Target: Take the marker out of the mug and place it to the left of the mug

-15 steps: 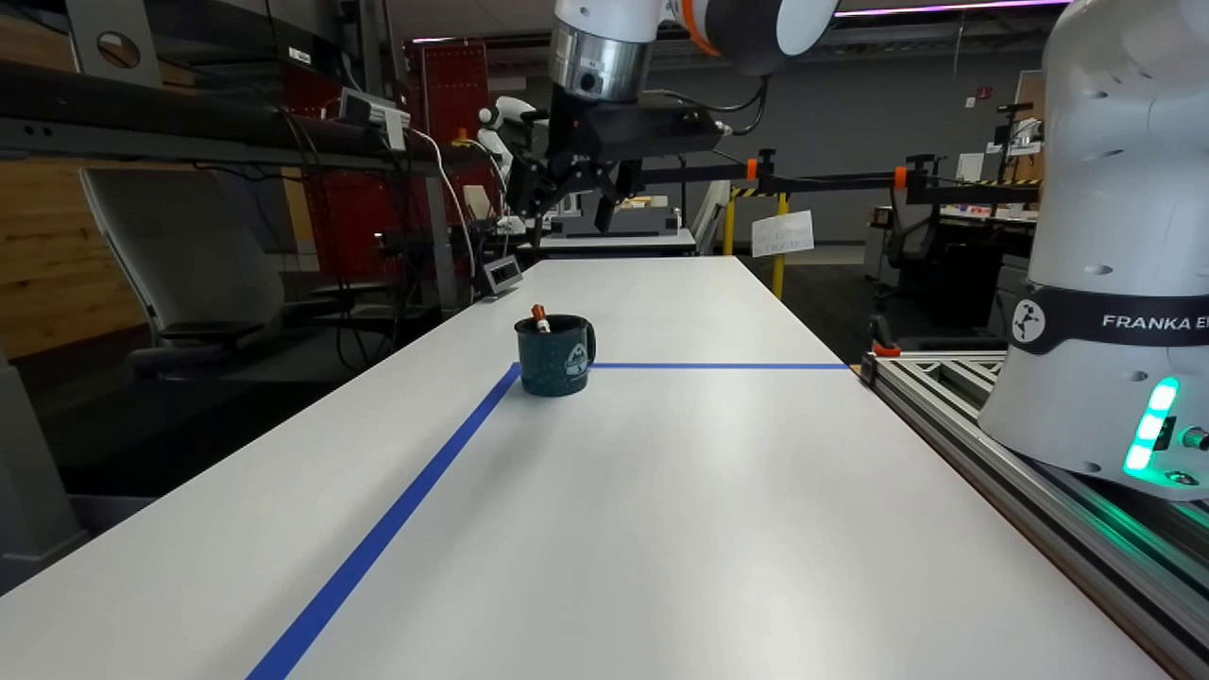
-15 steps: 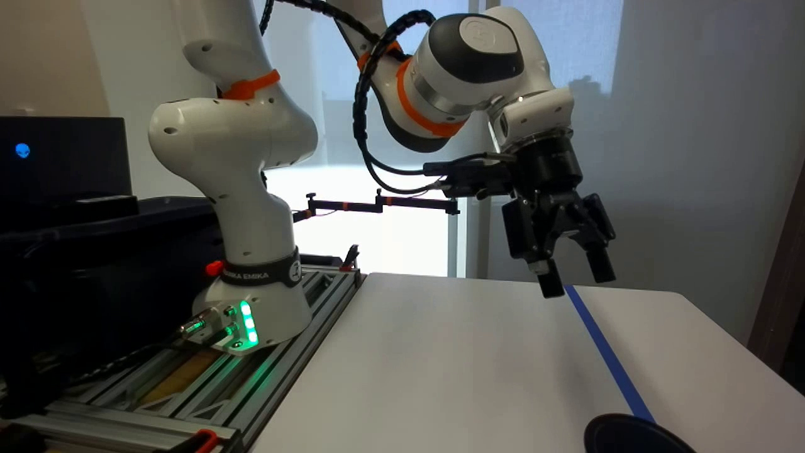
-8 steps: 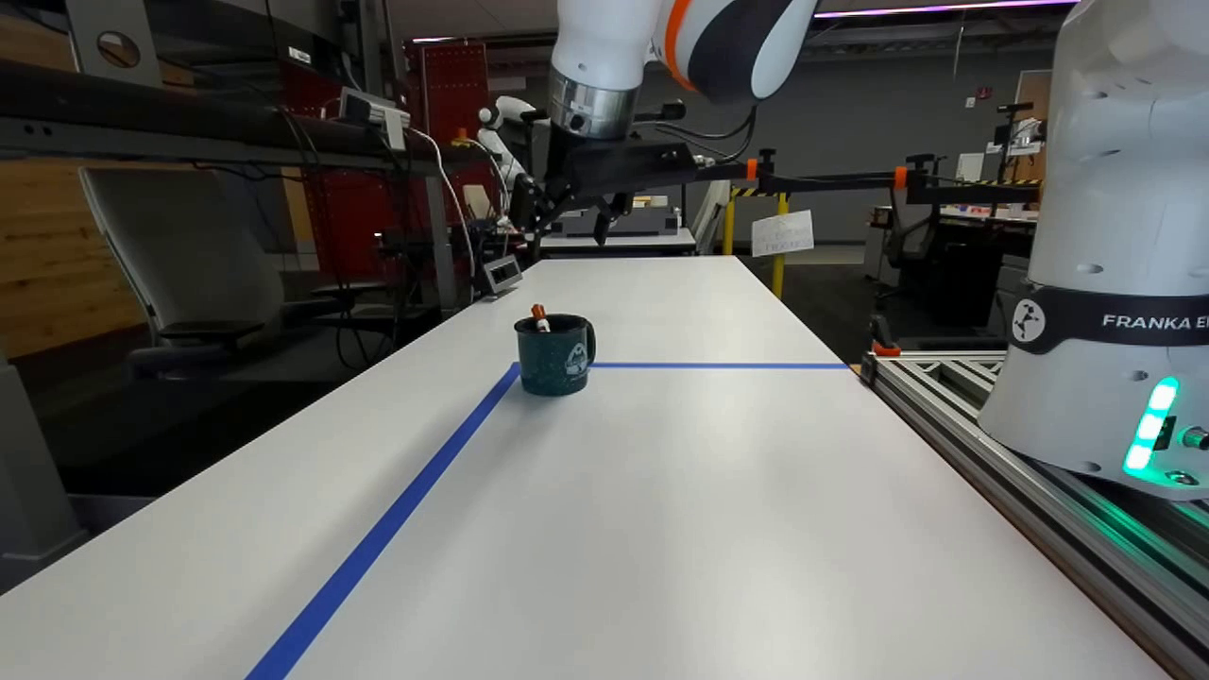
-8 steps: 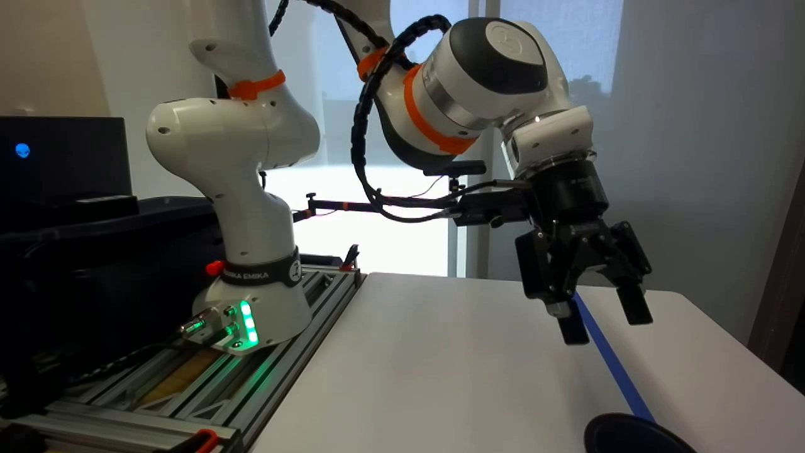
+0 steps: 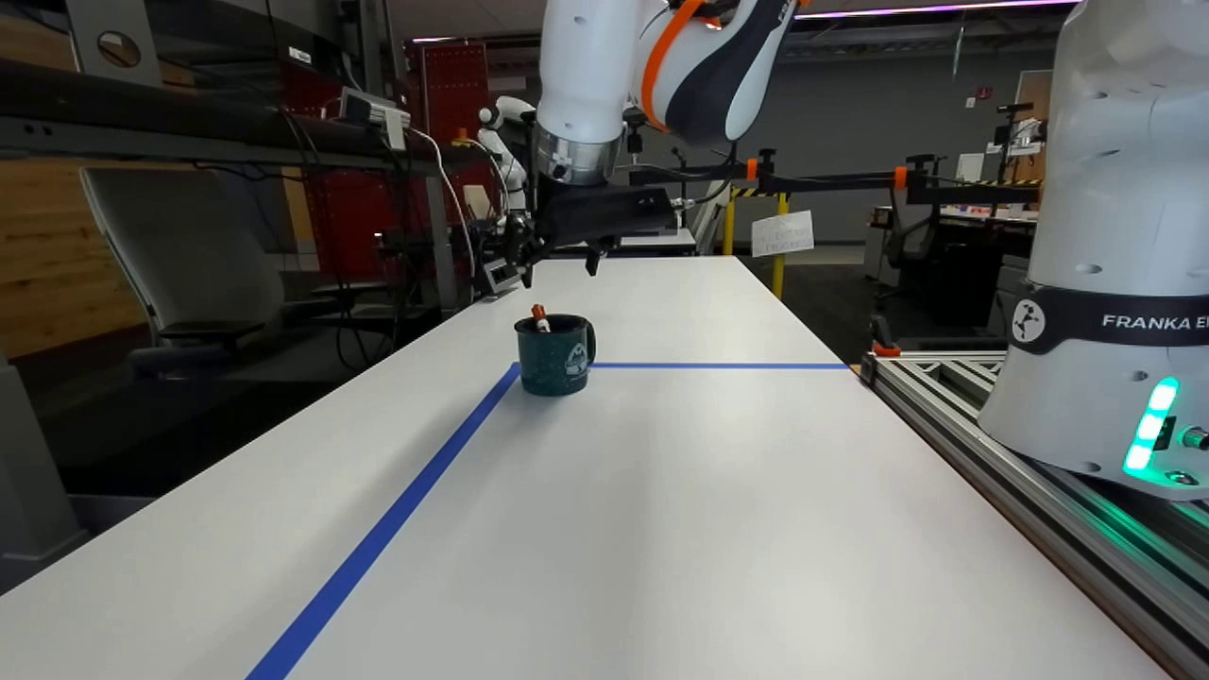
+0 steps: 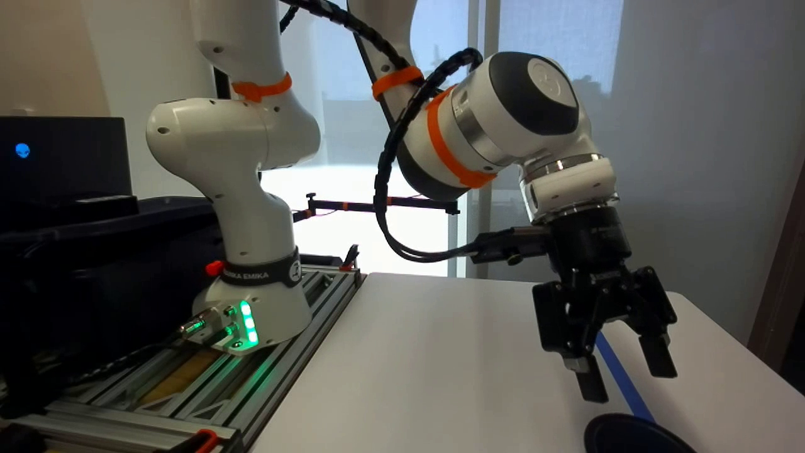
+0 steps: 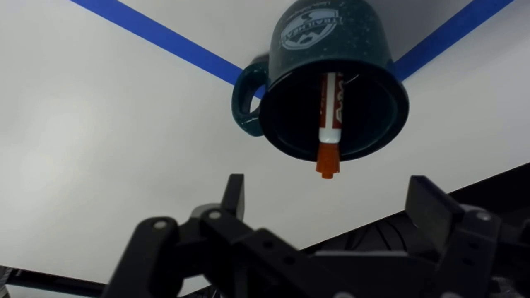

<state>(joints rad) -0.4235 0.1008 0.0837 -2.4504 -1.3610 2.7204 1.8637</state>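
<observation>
The dark teal mug (image 5: 554,366) stands upright on the white table, and its logo and handle also show in the wrist view (image 7: 352,35). In an exterior view only its dark rim (image 6: 635,434) shows at the bottom edge. The marker (image 5: 540,318) leans inside the mug with its orange-red end sticking out above the rim. In the wrist view the marker (image 7: 330,134) points down between the fingertips. My gripper (image 5: 559,274) is open and empty, above the mug and apart from it. It shows open in the exterior view (image 6: 629,385) and the wrist view (image 7: 330,196).
Blue tape lines (image 5: 406,501) meet at a corner by the mug on the white table (image 5: 737,529). A small grey device (image 5: 502,275) stands at the table's far left edge. The arm's base (image 6: 255,308) is mounted on a metal rail along one side.
My gripper has moved down and closer to the mug, staying open. The mug and the marker have not moved.
</observation>
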